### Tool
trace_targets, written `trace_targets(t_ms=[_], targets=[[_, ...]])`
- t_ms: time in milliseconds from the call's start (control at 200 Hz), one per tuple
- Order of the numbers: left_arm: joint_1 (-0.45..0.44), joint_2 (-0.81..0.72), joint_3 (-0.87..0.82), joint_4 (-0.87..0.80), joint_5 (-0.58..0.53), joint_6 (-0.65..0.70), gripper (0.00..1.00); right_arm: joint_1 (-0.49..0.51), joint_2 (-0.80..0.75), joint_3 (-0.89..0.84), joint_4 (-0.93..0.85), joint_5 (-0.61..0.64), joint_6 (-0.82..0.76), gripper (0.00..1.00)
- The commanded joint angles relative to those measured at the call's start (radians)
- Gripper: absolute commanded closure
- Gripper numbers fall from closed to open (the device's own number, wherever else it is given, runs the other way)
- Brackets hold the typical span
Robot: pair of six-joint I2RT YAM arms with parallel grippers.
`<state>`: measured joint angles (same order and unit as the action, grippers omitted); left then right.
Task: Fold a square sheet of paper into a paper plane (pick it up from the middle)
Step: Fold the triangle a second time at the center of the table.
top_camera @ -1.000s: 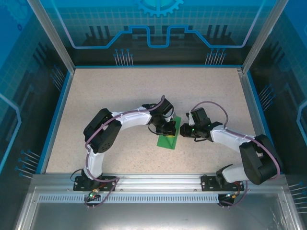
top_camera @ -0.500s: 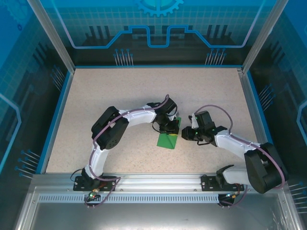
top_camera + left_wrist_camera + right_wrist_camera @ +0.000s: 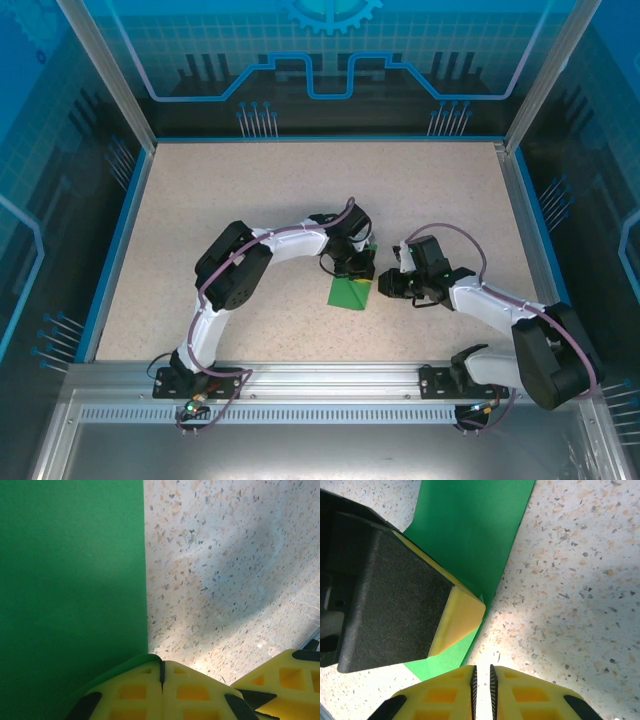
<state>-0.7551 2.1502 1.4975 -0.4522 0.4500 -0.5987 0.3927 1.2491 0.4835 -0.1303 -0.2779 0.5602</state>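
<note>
The left gripper [image 3: 161, 667] has its yellow fingers pressed together, tips down on a strip of green paper [image 3: 349, 294]. The tips sit right at the paper's long straight edge, where the paper curls up slightly against one finger. The left arm [image 3: 285, 243] bends at a raised elbow on the near left, and its forearm reaches right to the middle of the table [image 3: 250, 190].

The right gripper [image 3: 482, 671] has its fingers nearly together with a thin slit between them. It is low over the bare table, just beside the paper's right edge and close to the left gripper. The right arm [image 3: 490, 302] stretches low from the near right corner towards the centre.

The paper lies flat in mid-table, its edges sharp. Speckled tabletop lies open all round, widest at the far side and left. The blue-rimmed walls [image 3: 118, 250] are well apart from the left arm.
</note>
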Motion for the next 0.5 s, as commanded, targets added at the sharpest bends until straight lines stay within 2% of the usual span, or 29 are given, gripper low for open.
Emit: trace_targets(t_ms=[0, 290, 495], targets=[[-0.004, 0.028, 0.027, -0.032, -0.007, 0.025, 1.0, 0.015, -0.02, -0.013, -0.001, -0.026, 0.007, 0.83], [-0.003, 0.018, 0.017, -0.036, -0.063, 0.02, 1.0, 0.051, -0.009, -0.011, 0.01, -0.025, 0.009, 0.83], [-0.003, 0.025, 0.013, -0.017, -0.045, 0.016, 1.0, 0.065, 0.005, -0.002, 0.021, -0.026, 0.01, 0.82]])
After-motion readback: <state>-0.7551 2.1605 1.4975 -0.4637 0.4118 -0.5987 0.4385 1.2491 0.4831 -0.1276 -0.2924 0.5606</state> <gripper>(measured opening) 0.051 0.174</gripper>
